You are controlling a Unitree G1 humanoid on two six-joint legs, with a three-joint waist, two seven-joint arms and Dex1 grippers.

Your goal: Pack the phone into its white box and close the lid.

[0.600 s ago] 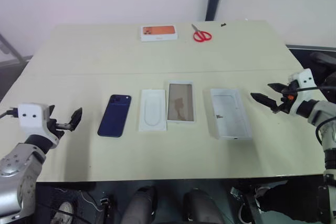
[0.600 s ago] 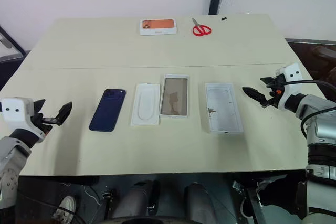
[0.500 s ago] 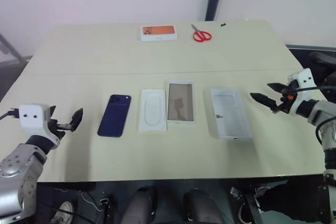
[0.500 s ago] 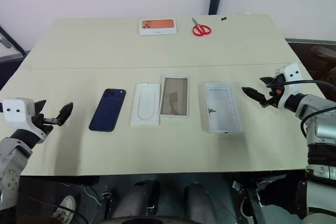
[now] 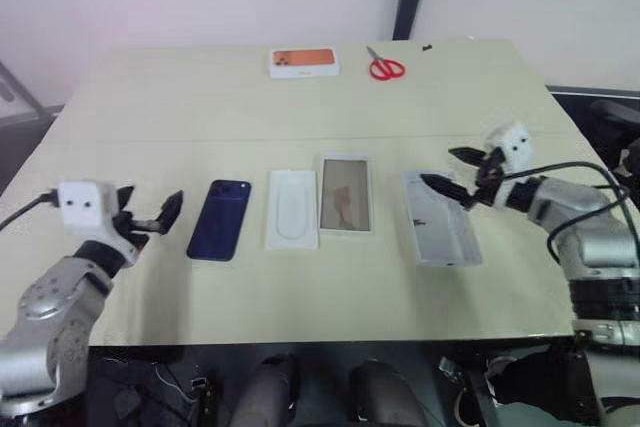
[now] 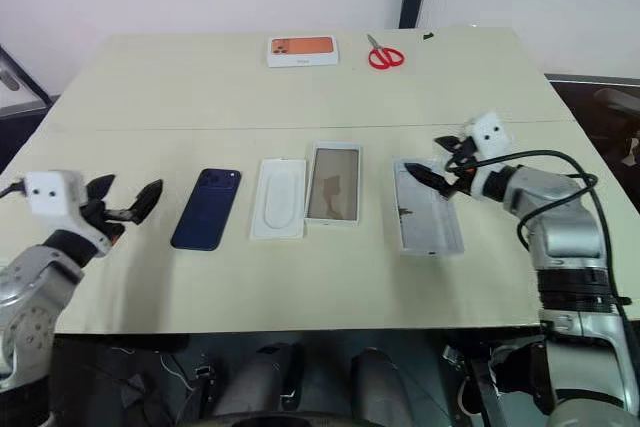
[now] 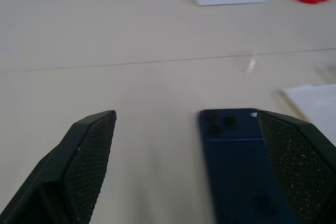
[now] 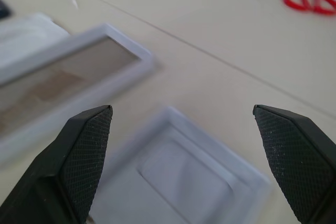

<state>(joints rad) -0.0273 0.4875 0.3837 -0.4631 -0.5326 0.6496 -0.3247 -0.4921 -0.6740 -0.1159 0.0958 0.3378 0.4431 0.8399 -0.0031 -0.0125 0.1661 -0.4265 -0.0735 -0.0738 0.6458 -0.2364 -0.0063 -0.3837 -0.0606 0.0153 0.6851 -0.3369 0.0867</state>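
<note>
The phone (image 5: 219,219) is lying flat on the cream table (image 5: 300,107), back side up, at the left end of a row of four things running across the near half. Just to its right a flat white insert (image 5: 291,209) is lying, then a shallow white tray with a brownish inside (image 5: 345,193), and at the right end another shallow white tray with a white inside (image 5: 438,218). Which of these trays is the box and which the lid cannot be told.

The left gripper (image 5: 162,215) is hovering just left of the phone with its fingers spread wide and nothing between them. The right gripper (image 5: 447,174) is hanging over the far end of the rightmost tray, also wide and empty.

At the far edge an orange-printed box (image 5: 303,62) is sitting with red scissors (image 5: 383,66) near it on the right.
</note>
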